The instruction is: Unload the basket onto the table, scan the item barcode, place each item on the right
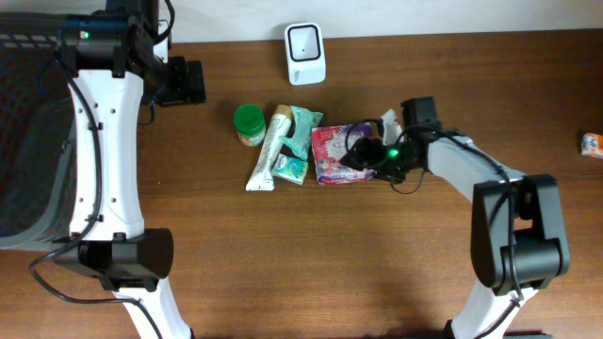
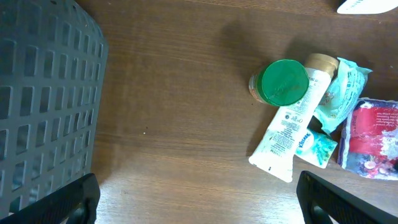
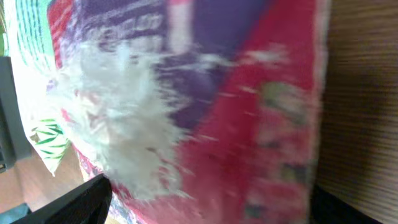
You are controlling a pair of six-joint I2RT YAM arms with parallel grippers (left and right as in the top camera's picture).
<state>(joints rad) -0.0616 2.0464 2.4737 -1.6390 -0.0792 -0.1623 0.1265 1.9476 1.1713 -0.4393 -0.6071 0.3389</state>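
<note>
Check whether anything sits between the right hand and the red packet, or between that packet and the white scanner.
Nothing visible does. The right hand, open, is at the red packet's right side. From there to the white scanner lies only bare table; the teal pouch sits just left of that path.

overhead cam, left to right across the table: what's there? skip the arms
grey basket → green-lidded jar → white tube → red pack → small orange item. Left out as overlapping in order: teal tissue packs, white scanner.
</note>
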